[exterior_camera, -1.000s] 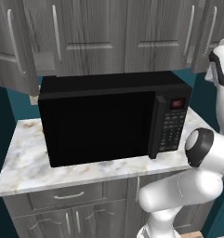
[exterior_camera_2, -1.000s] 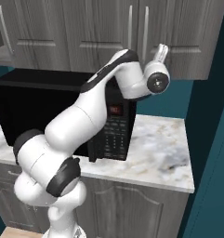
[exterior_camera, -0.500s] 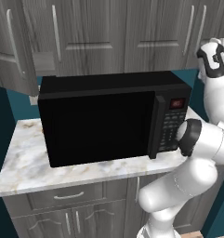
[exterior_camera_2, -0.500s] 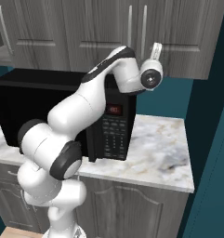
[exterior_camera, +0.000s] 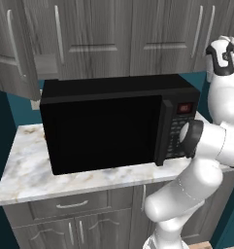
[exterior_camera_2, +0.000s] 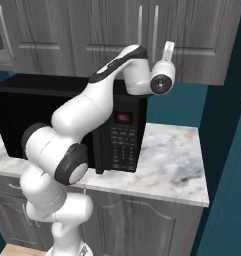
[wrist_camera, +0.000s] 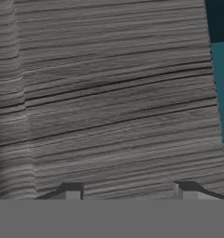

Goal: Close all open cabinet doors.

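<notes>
1. My gripper (wrist_camera: 128, 190) was raised to the wall cabinets, its camera pressed close against grey wood-grain panel. The two finger tips stood apart with nothing between them; released, I judged, though the opening could have been mid-change.

2. In the right base view the gripper (exterior_camera_2: 168, 50) sat against the lower part of the right-hand cabinet door (exterior_camera_2: 202, 35), beside its pair of vertical bar handles (exterior_camera_2: 155, 27). That door looked flush with its neighbours; I took it as shut.

3. One open cabinet door (exterior_camera: 14, 46) hung swung out at far left in the left base view, well apart from my gripper, above the left end of the worktop (exterior_camera: 26, 170). That one remained to close.

4. The middle doors (exterior_camera: 94, 34) looked flat and closed.

5. The black microwave (exterior_camera: 113, 126) sat on the worktop below the cabinets, between me and the open door. My reach to the left would need to pass above its top, or the base would need to shift.

6. The drawer fronts (exterior_camera: 70, 206) below looked closed, not part of the job.
</notes>
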### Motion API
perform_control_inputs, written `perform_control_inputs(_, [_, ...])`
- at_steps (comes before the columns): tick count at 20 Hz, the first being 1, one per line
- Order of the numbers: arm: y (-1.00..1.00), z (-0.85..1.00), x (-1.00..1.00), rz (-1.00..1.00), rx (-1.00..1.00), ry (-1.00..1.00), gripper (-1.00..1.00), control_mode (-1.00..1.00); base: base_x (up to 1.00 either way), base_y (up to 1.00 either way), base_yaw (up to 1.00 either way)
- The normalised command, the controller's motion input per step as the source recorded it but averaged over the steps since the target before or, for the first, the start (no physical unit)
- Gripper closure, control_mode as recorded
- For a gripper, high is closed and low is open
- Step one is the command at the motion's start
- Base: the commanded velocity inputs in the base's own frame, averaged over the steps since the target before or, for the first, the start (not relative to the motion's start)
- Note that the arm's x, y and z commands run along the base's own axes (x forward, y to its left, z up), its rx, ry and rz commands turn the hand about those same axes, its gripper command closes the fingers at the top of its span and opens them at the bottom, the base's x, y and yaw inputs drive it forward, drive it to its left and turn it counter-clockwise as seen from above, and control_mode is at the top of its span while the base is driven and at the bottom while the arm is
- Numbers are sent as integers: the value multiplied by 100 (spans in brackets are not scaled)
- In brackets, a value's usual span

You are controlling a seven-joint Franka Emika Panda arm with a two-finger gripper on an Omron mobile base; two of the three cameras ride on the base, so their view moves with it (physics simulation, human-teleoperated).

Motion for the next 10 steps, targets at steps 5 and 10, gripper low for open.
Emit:
perform_control_inputs(5, [0,0,12,0,-1,5,-100,-100,0,0,0])
perform_control_inputs(10, [4,0,-34,0,-6,1,-100,-100,0,0,0])
